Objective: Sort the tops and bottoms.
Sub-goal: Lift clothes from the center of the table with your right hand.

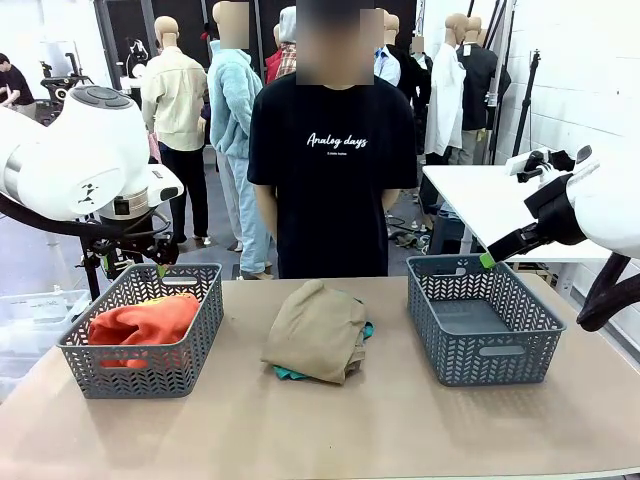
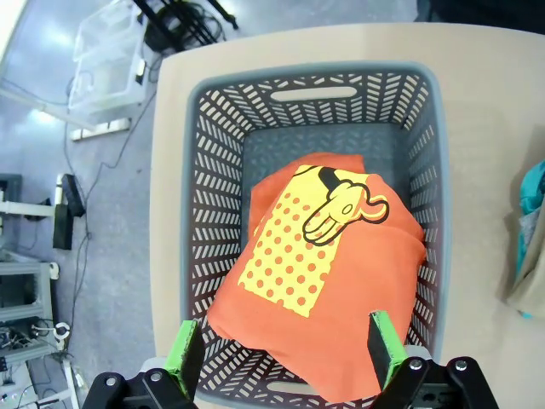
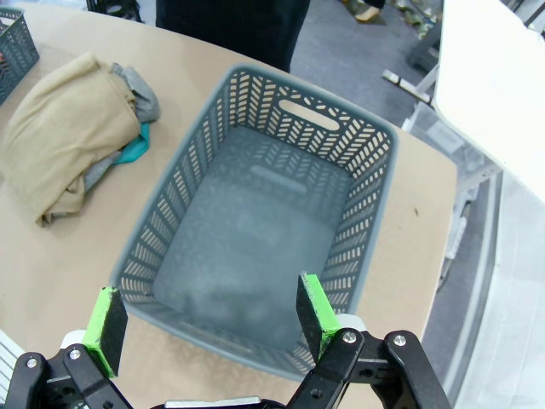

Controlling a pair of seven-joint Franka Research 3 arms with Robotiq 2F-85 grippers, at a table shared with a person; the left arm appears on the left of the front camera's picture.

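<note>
Left gripper (image 2: 285,345), right gripper (image 3: 211,322): both released, empty.
Done: orange-red T-shirt (image 2: 358,281) in 9 o'clock basket (image 2: 213,170).
Left: tan-topped garment pile (image 1: 315,330), desk (image 1: 330,435) centre.

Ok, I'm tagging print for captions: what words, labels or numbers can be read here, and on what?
"Analog days": white script on the chest of the person's black T-shirt.
Smaller line just under it: too small to read.
On the orange T-shirt: no words, only a yellow dotted print with a cartoon hand.
Nothing else legible.
</note>
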